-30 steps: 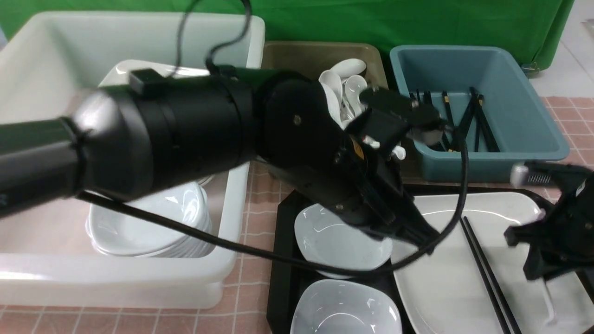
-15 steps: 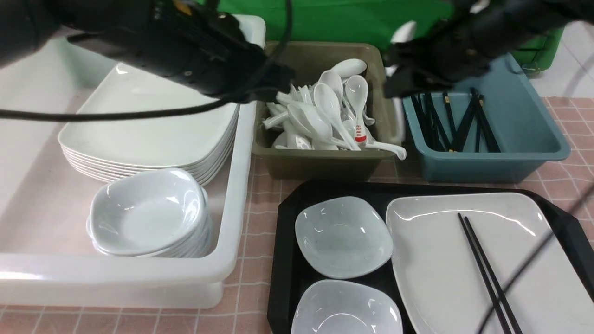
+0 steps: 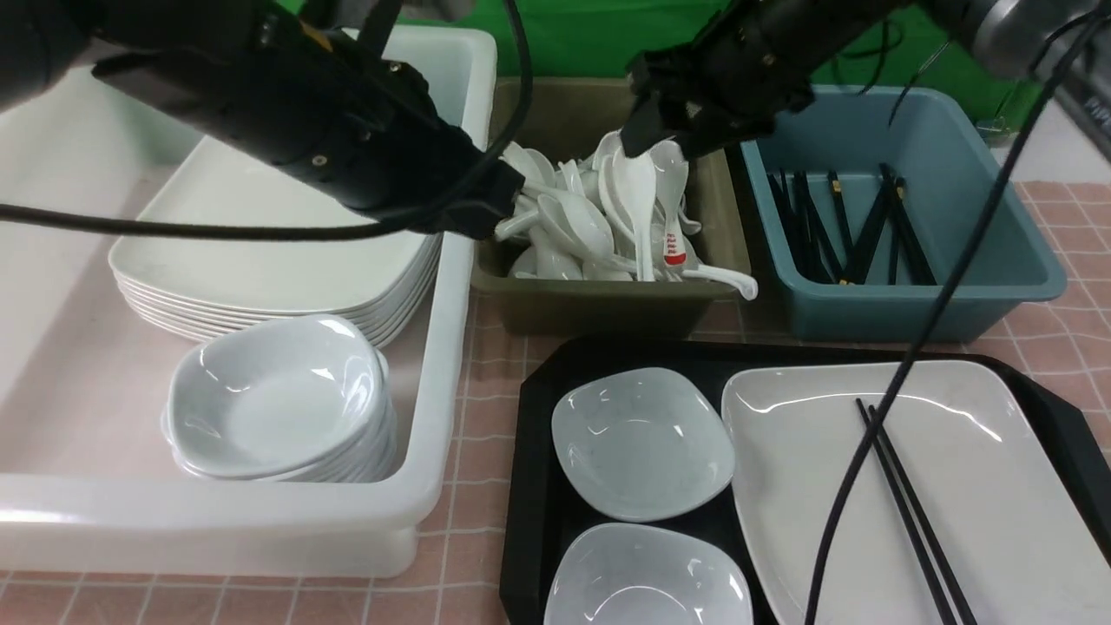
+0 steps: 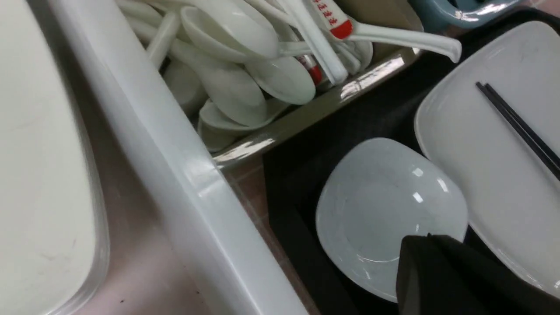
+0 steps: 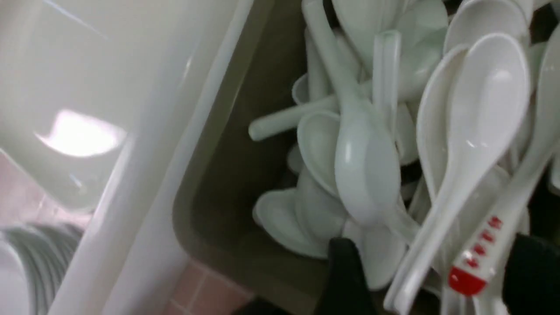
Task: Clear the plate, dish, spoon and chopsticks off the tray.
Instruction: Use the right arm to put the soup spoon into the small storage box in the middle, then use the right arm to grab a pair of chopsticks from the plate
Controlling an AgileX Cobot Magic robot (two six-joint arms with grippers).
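1. Front view puts the right gripper (image 3: 658, 148) over the olive bin (image 3: 608, 308) at 12 o'clock. Its jaws stand apart and pinch nothing. The spoon (image 3: 640, 187) rests on the spoon pile just beneath, so the spoon step looks finished.
2. The left gripper (image 4: 428, 245) is closed and empty, and hangs near that bin's 9 o'clock wall.
3. The tray (image 3: 531, 486) sits at 5 o'clock. The plate (image 3: 998, 521) fills its 3 o'clock side, and the chopsticks (image 3: 913, 519) lie across the plate, touching it. The far dish (image 3: 642, 443) and near dish (image 3: 647, 577) take the 9 o'clock side.
4. The next move is probably the chopsticks, which belong in the blue bin (image 3: 911, 312) at 2 o'clock. That calls for a low, narrow pinch that catches both thin sticks together off the glossy plate.
5. Counted on the tray: one plate, two dishes, one pair of chopsticks and no spoon.
6. The white tub (image 3: 234, 529) at 9 o'clock holds one plate stack (image 3: 278, 252) and one dish stack (image 3: 273, 399). The binned spoons are too tangled to count.
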